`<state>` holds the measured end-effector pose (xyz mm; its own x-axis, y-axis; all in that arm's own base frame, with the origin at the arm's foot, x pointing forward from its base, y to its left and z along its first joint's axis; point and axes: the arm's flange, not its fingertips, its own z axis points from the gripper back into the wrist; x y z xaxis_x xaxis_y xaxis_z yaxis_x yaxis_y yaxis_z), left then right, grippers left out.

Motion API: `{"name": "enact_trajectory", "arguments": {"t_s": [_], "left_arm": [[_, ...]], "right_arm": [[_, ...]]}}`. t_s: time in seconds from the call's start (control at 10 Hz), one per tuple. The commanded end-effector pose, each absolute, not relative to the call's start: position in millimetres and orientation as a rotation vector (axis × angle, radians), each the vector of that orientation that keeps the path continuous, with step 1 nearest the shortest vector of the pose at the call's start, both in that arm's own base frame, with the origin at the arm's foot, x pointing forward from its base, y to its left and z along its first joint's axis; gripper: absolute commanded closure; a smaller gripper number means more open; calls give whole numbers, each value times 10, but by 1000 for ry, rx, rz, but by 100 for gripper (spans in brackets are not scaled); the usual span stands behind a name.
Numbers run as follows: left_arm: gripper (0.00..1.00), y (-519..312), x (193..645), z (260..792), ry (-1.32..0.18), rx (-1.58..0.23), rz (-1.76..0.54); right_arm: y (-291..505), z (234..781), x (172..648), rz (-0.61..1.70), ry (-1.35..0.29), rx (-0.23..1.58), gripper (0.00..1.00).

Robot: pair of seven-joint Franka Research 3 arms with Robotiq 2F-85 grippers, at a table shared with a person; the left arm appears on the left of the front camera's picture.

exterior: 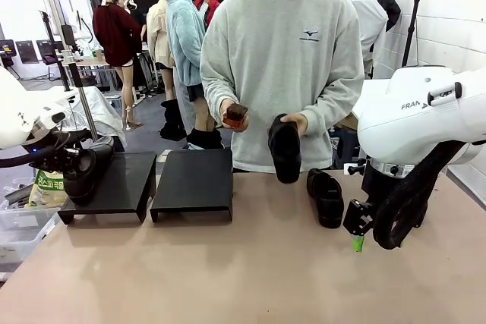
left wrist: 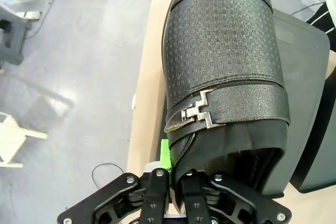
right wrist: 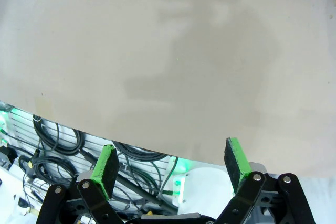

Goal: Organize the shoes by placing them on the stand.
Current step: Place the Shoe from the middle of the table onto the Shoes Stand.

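Left gripper [left wrist: 176,177] clamps a shoe [left wrist: 226,51] at nine o'clock on the stand [left wrist: 310,77]; released, it could topple. Right gripper [right wrist: 170,163] gapes empty.

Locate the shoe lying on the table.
Front view, right of centre: the shoe lies on the table between the person's held shoe and the robot's right hand.

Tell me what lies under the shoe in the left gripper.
A black stand lies beneath the shoe, gripped by the left gripper. The shoe hides its sole, so contact cannot be seen.
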<state>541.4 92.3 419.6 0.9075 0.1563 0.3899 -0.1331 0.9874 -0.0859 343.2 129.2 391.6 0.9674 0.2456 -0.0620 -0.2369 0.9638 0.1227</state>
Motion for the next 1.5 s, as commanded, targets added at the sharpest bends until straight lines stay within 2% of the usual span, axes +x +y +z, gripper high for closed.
{"name": "enact_trajectory", "arguments": {"t_s": [0.0,0.1,0.5,0.6,0.9,1.3,1.4], "left_arm": [[100,979,5477,4270,-397,-55,145],[89,999,5489,4246,-390,-55,150],[13,1030,5470,4228,-407,-37,144],[0,1030,5457,4262,-421,-27,144],[0,898,5283,4595,-445,-41,94],[0,938,5315,4729,-418,52,141],[0,917,5306,4668,-441,-7,109]], "right_arm": [[1271,3904,3433,259,82,113,0],[1271,3904,3433,259,82,113,0],[1271,3904,3433,259,82,113,0],[1271,3904,3433,259,82,113,0],[1271,3904,3433,259,82,113,0],[1271,3904,3433,259,82,113,0],[1271,3904,3433,259,82,113,0]]}}
